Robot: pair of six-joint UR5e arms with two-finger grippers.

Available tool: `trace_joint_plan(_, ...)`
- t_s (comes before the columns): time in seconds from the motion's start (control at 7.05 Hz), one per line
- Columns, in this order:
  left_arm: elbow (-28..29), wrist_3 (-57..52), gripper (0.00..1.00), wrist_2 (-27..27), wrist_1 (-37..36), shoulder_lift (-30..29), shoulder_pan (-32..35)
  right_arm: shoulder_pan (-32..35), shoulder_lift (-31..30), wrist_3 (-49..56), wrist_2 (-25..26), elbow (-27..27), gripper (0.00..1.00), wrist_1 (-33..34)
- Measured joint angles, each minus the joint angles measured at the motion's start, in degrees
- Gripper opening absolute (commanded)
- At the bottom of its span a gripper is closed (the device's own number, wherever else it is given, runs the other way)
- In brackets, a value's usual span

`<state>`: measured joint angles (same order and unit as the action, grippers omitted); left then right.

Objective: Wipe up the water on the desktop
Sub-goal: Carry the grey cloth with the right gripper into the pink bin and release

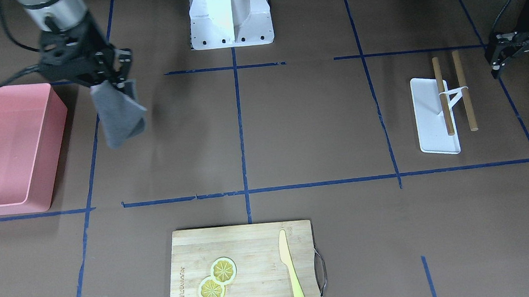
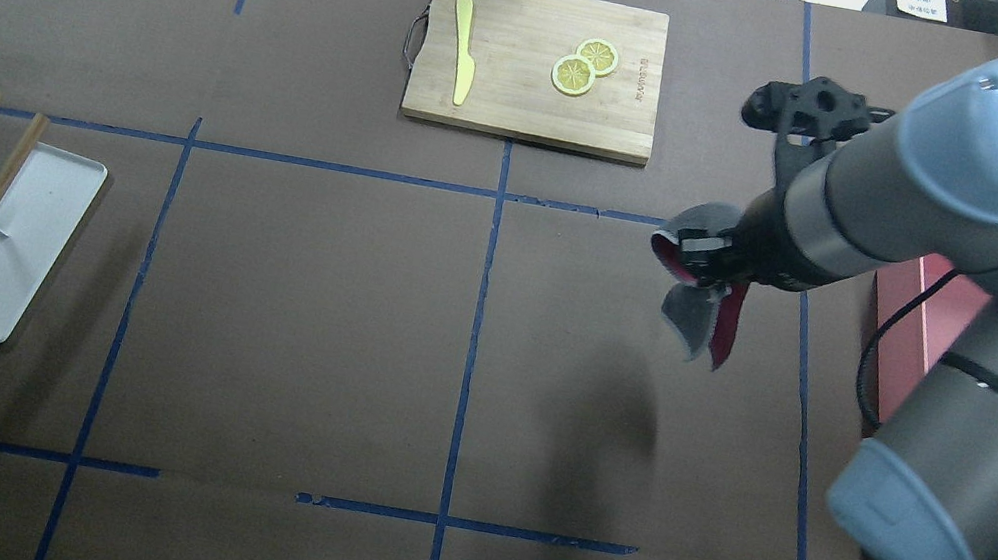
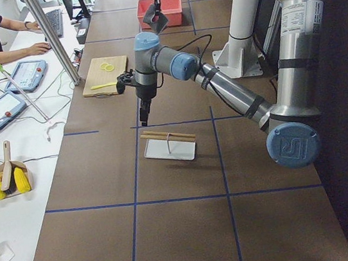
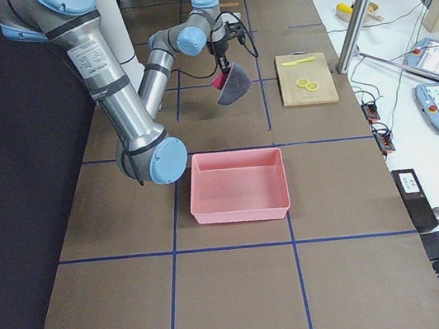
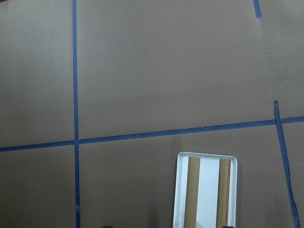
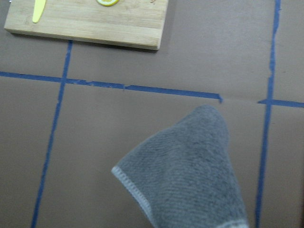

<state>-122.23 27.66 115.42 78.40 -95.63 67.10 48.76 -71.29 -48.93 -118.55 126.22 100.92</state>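
Clenching right fingers (image 1: pixel 123 82) on a dangling grey terry cloth (image 1: pixel 119 116) above the dark-brown blue-taped surface (image 1: pixel 301 131), holding left fingers (image 1: pixel 497 68) spread near a white rectangular tray (image 1: pixel 428 112).

Right arm (image 2: pixel 848 222), left arm (image 3: pixel 227 94): silver-grey tubes, pale-blue joint caps w/ screws. Black cable (image 2: pixel 866 362) on right. Cap mark (image 3: pixel 291 146) poss. UR logo; unclear.

text: none legible | cutting board (image 1: pixel 248 246): stamped mark; too small to read
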Motion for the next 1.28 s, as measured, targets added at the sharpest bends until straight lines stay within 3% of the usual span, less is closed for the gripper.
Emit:
trace_joint_plan(0.28, 0.27, -0.08, 0.84, 0.29, 0.00, 0.00, 0.05, 11.88, -12.64, 17.34, -6.11, 3.02, 0.03, -0.02)
trace_joint_plan(0.43, 0.30, -0.07, 0.85, 0.32, 0.00, 0.00, 0.05, 14.55, -17.56, 24.82, -6.93, 2.51, 0.04, -0.25)
trace_joint_plan(0.71, 0.32, -0.07, 0.86, 0.37, 0.00, 0.00, 0.05, 15.67, -20.96, 29.95, -7.00, -2.21, 0.08, -0.77)
trace_joint_plan(0.85, 0.32, -0.07, 0.87, 0.37, 0.00, 0.00, 0.05, 15.71, -21.23, 30.63, -6.93, -4.91, 0.18, -1.70)
trace_joint_plan(1.14, 0.31, -0.07, 0.87, 0.42, 0.04, 0.00, 0.05, 15.15, -20.82, 31.25, -6.93, -9.77, 0.89, -3.73)
trace_joint_plan(1.28, 0.27, -0.07, 0.87, 0.42, 0.02, 0.00, 0.05, 13.99, -20.50, 31.17, -6.93, -11.27, 1.00, -4.12)
